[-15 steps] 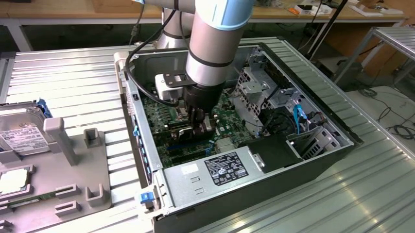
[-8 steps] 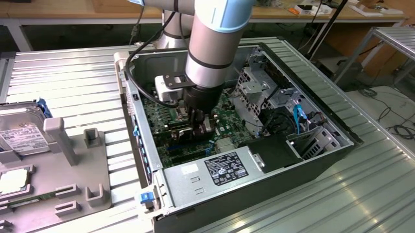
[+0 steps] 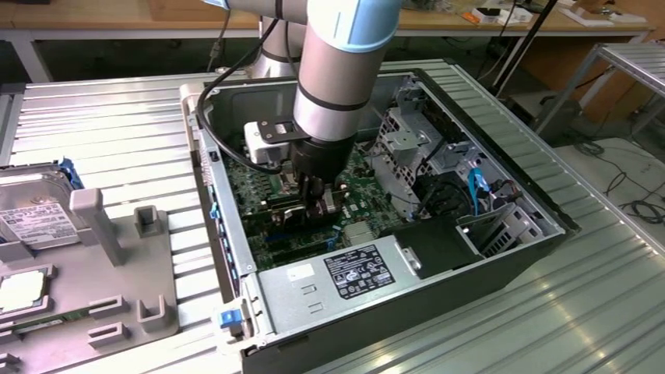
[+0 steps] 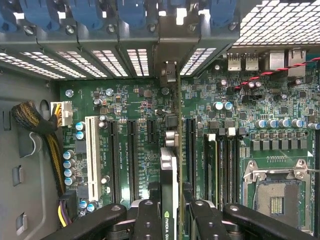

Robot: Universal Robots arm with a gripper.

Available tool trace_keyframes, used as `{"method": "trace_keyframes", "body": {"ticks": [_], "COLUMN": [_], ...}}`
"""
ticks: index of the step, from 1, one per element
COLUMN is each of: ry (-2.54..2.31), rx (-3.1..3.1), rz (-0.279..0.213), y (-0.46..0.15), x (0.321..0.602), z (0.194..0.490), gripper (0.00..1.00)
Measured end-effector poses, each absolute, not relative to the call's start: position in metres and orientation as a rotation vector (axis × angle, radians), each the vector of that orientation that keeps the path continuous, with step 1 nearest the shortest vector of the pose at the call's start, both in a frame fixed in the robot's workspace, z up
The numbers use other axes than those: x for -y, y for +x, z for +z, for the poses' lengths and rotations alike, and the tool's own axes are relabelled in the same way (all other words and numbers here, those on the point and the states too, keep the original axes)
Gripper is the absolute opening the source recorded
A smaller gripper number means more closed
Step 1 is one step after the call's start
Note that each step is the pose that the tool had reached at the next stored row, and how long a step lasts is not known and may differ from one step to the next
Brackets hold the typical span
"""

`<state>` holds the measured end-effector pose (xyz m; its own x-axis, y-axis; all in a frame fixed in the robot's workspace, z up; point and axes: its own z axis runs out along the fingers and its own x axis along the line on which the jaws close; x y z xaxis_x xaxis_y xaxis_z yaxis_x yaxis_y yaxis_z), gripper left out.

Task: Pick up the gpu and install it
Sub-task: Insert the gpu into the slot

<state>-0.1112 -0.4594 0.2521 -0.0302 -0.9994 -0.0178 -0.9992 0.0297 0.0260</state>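
— Wrist view first: what's the gripper (image 4: 172, 212) got?
— Its fingers (image 4: 148, 220) are clamped on the gpu (image 4: 169, 170), held on edge straight ahead of them, over the motherboard (image 4: 150, 115) slots.
— And from outside?
— The gripper (image 3: 314, 204) is down inside the open computer case (image 3: 540, 218).

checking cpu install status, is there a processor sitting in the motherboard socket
No, the cpu socket on the motherboard lies open with bare contacts showing.

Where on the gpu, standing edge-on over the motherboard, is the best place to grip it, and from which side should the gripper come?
Grip the gpu by its upper edge, fingers on its two flat faces, coming straight down from above. It stands thin and upright over the motherboard, so only that edge is free. The gripper holds it that way now.
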Motion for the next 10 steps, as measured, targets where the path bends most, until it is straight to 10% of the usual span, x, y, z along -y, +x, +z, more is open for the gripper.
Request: {"method": "trace_keyframes", "body": {"ticks": [10], "ry": [2.184], "rx": [2.250], "rz": [-0.049], "y": [-0.1112], "x": [0.4593], "z": [0.2521], "gripper": [0.27]}}
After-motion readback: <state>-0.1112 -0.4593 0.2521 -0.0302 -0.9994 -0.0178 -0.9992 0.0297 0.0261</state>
